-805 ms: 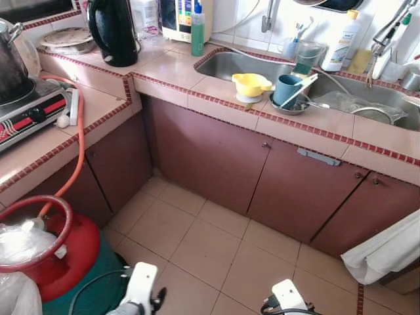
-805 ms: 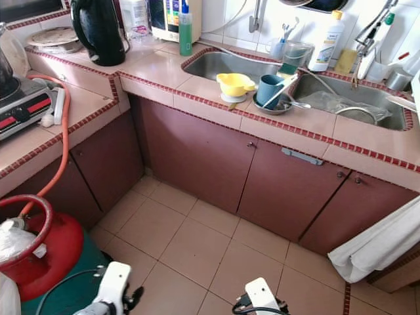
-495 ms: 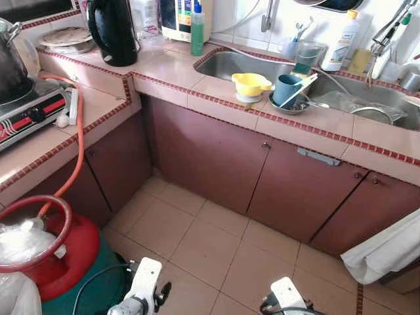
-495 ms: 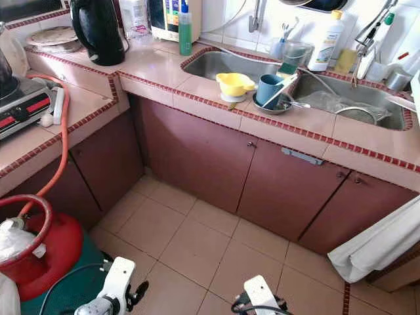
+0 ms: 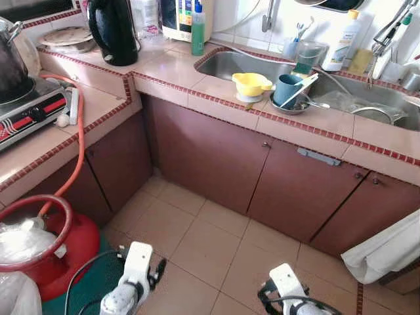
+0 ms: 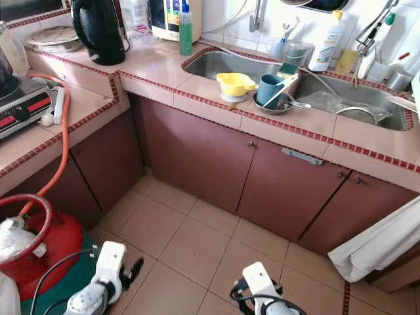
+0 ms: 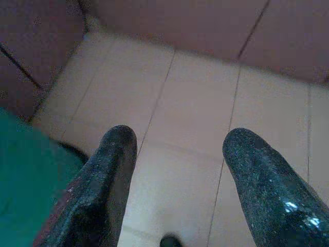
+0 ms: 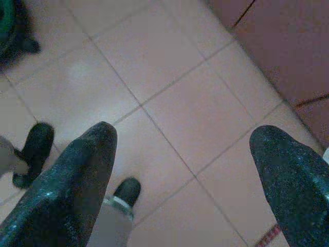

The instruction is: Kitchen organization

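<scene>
Looking down from the left eye view, the robot faces an L-shaped tiled surface with red-brown cupboard doors below. Both arms hang low over the floor. The left hand sits just beside a red gas cylinder; an orange hose climbs from the cylinder to a stove up and to that hand's left. Well above and ahead of the right hand, on the strip before the sink, stand a yellow funnel-like cup and a blue cup in a small metal dish. A light utensil leans in the blue cup, its long axis slanting up and toward the right.

From the right eye view, a dark kettle and a green bottle stand far ahead of the left hand. A white cloth hangs to the right of the right hand.

From the left wrist view, the left hand's two fingers are spread apart, holding nothing, above floor tiles.

From the right wrist view, the right hand's fingers are likewise spread and empty.

Judging the risks: raising the left arm carelessly could snag the hose or bump the cylinder. Reaching for the cups could knock the leaning utensil, tipping the blue cup into the sink.
</scene>
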Available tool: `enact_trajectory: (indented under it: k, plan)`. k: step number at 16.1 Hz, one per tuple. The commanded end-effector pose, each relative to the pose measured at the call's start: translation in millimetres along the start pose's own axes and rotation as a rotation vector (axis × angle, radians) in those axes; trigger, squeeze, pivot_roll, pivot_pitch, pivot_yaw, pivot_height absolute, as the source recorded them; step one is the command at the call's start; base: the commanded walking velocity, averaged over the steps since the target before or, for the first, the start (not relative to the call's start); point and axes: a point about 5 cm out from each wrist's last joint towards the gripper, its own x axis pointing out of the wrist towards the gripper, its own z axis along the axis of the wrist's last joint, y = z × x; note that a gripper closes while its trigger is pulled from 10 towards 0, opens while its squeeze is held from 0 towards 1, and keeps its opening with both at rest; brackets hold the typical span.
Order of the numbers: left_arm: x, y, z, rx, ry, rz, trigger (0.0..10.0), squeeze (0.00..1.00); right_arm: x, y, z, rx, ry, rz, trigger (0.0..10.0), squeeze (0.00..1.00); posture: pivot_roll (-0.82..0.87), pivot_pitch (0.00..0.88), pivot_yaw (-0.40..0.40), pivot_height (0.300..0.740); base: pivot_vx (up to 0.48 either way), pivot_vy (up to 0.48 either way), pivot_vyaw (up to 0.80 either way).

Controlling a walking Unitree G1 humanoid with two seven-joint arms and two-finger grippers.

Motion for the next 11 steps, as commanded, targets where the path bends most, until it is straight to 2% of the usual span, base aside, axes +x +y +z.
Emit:
enact_trajectory:
  k: [1, 2, 4, 6, 7, 8, 11]
  plan:
    - [1.0, -0.1, 7, 0.007, -0.053, 0.004, 10.0, 0.0, 2.7, -7.1, 18, -0.006, -0.089, -0.021, 10.0, 0.0, -0.07, 0.0, -0.017, 0.74, 0.0, 0.0, 0.0]
    - [0.0, 1.1, 9, 0.026, -0.074, 0.024, 10.0, 0.0, 4.6, -6.9, 30, -0.017, -0.151, -0.036, 10.0, 0.0, -0.07, 0.0, -0.015, 0.74, 0.0, 0.0, 0.0]
    - [-0.3, 2.1, 17, -0.009, -0.144, 0.008, 10.0, 0.0, 6.6, -8.5, 50, -0.036, -0.249, -0.069, 10.0, 0.0, -0.06, 0.0, -0.015, 0.74, 0.0, 0.0, 0.0]
    - [0.8, 4.7, 31, -0.019, -0.216, 0.025, 10.0, 0.0, 8.2, -8.7, 68, -0.003, -0.329, -0.053, 10.0, 0.0, -0.06, 0.0, -0.02, 0.74, 0.0, 0.0, 0.0]
    - [3.8, 6.6, 47, -0.018, -0.277, 0.046, 10.0, 0.0, 9.7, -9.5, 89, -0.016, -0.401, -0.052, 10.0, 0.0, -0.06, 0.0, -0.023, 0.74, 0.0, 0.0, 0.0]
    - [7.7, 5.8, 64, 0.027, -0.329, 0.044, 10.0, 0.0, 10.4, -11.5, 109, -0.031, -0.464, -0.057, 10.0, 0.0, -0.06, 0.0, -0.033, 0.74, 0.0, 0.0, 0.0]
    - [10.0, 6.2, 89, 0.044, -0.409, 0.021, 10.0, 0.0, 9.7, -16.9, 134, -0.023, -0.538, -0.052, 10.0, 0.0, -0.05, 0.0, -0.042, 0.74, 0.0, 0.0, 0.0]
